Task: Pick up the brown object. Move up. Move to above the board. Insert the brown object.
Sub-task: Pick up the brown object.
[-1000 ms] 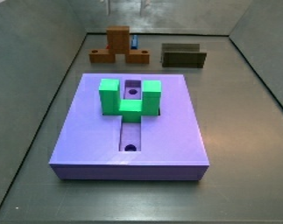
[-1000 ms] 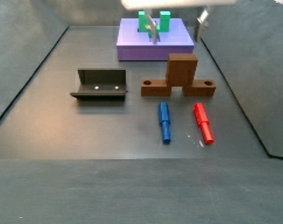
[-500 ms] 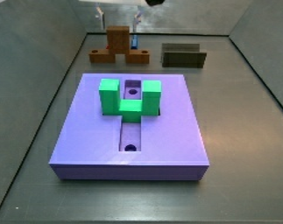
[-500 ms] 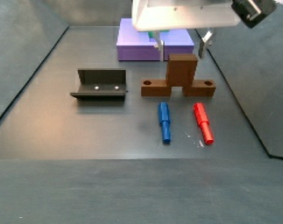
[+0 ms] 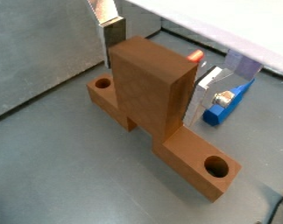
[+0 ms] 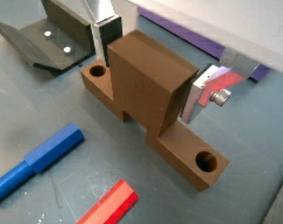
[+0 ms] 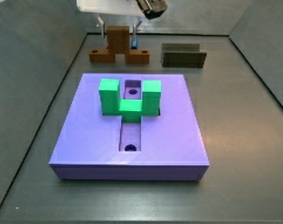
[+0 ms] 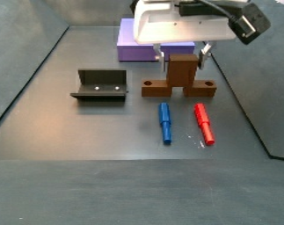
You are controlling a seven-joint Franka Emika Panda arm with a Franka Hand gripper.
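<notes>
gripper (image 6: 150,66) straddling brown object (image 6: 150,87), fingers (image 6: 103,37) apart

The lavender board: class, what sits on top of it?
On the board a green U-shaped block stands over the long groove, with two holes visible. What lies under that block is hidden. The gripper straddles the brown object elsewhere.

No readable text, label or number shows on anything (the gripper (image 8: 183,54) over the floor included)
</notes>
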